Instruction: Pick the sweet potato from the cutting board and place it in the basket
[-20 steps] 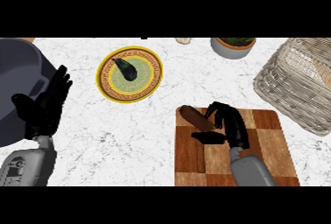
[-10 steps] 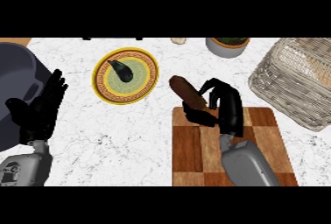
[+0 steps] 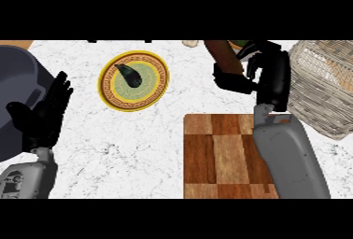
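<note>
One sweet potato (image 3: 221,54) near basket rim (image 3: 303,80)

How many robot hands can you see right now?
2. The left hand rests open at the view's left edge, fingers up. The right hand is past the cutting board's far end, curled round the sweet potato, beside the basket.

- You've got a round plate (image 3: 114,100) upper left of centre on the counter: yellow rim, brown patterned band, green middle.
- On its upper half lies a dark curved item (image 3: 129,74); you can't tell what it is.
- Counter (image 3: 117,154): white marble, fine grey veining.
- A big dark grey rounded object (image 3: 21,74) runs off your left edge.
- A small pale beige item (image 3: 190,43) sits at the top edge, cut off.
</note>
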Motion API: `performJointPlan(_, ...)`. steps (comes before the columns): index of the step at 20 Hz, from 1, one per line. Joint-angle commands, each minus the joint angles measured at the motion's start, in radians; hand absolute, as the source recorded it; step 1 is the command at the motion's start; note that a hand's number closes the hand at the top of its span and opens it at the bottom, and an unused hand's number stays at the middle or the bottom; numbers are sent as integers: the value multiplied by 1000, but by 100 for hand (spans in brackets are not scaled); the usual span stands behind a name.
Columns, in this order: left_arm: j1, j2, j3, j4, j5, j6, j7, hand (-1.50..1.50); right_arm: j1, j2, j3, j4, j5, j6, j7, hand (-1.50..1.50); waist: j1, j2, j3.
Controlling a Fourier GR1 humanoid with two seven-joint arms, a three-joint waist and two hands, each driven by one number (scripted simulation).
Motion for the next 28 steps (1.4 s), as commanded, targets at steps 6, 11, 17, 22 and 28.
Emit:
performJointPlan(6,55,5,-3,-56,-6,-16,2,0,-238,-121,-181,220,11,31,41,150,9,1,0)
performJointPlan(11,5,12,19,13,17,-38,-20,0,-311,-186,-210,414,22,47,-39,150,8,4,0)
performJointPlan(17,17,19,28,-18,13,-34,1,0,-386,-229,-247,623,37,40,-92,150,16,5,0)
performJointPlan(22,15,-19,-1,-28,-24,8,10,0,-437,-301,-307,757,0,83,-128,150,13,5,0)
performJointPlan(28,-4,14,37,39,21,-53,-41,0,-463,-379,-371,985,-18,45,-295,150,21,10,1)
